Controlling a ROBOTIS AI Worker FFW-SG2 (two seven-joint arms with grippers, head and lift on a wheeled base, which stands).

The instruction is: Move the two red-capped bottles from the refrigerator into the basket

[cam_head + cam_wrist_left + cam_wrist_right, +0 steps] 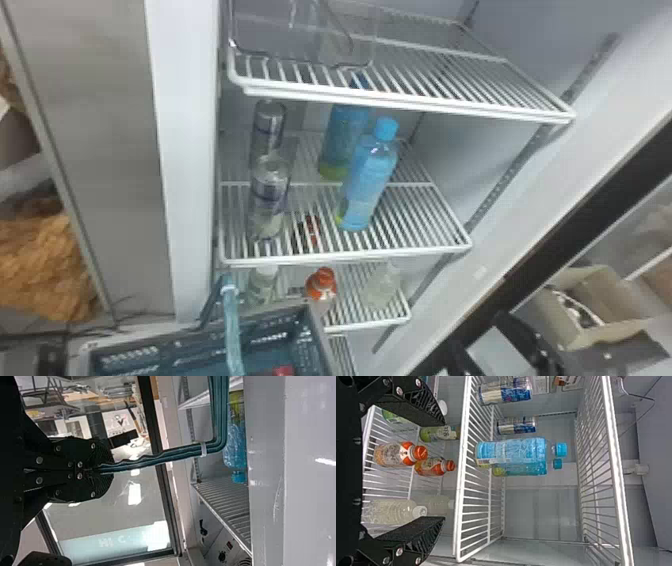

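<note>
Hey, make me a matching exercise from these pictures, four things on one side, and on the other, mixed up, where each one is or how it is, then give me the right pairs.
Things
1. Left claw
2. Blue bottles
3. Right claw
4. Red-capped bottles

Place or state
A. Open
B. On the shelf below the cans
C. Shut on the basket handle
D. On the same shelf as the cans

Right pairs: 1-C, 2-D, 3-A, 4-B
</note>
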